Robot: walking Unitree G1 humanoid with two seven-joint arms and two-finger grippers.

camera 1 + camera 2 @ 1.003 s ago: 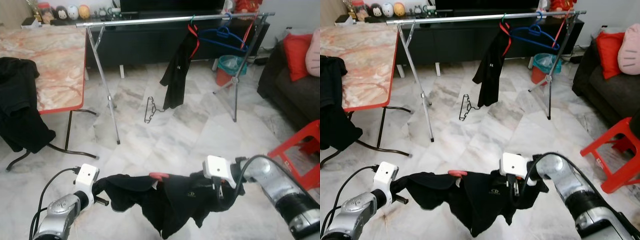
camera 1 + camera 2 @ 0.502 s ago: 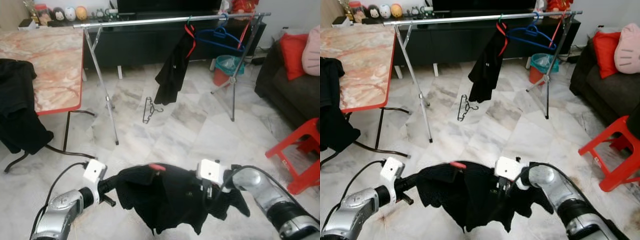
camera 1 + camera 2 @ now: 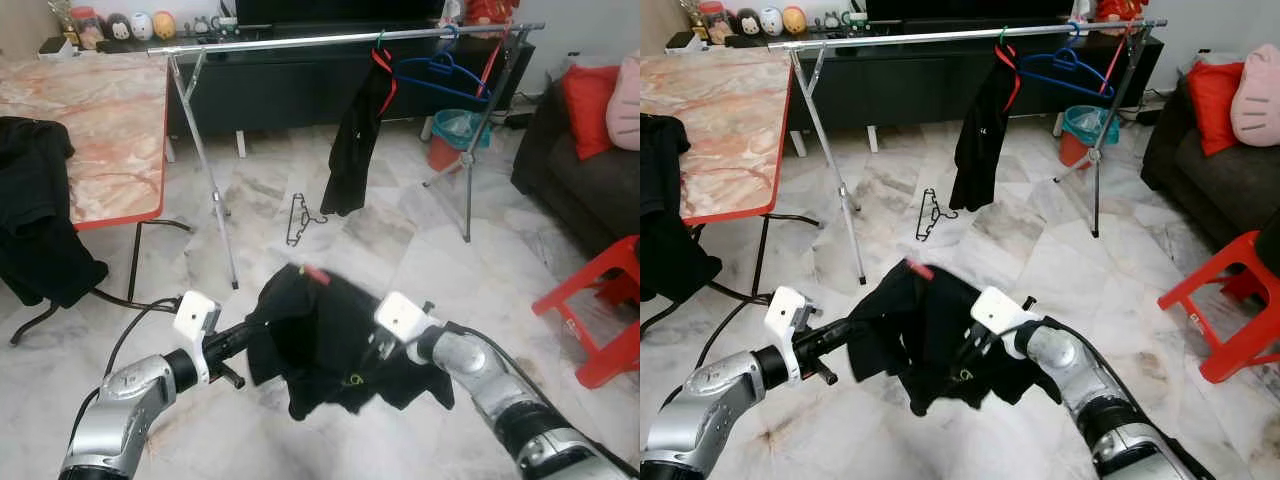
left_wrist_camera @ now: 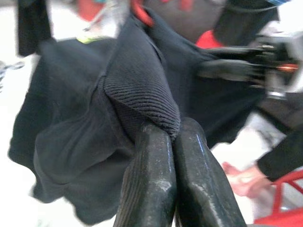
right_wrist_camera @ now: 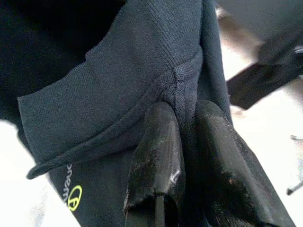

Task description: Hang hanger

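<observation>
Since earlier we raised the shirt (image 3: 320, 335) higher. Our left gripper (image 4: 173, 135) and right gripper (image 5: 187, 111) clench its edges, hanger (image 3: 316, 273) hook up.

Both eye views look fwd and down from head height, w/ the rack (image 3: 340, 38) across the top of frame, table (image 3: 90, 110) upper left, arms at bottom edge. They share nearly the whole scene, slightly offset sideways. Each wrist view looks along its own fingers (image 4: 156, 179), very close-up on the shirt (image 5: 142, 61).
</observation>
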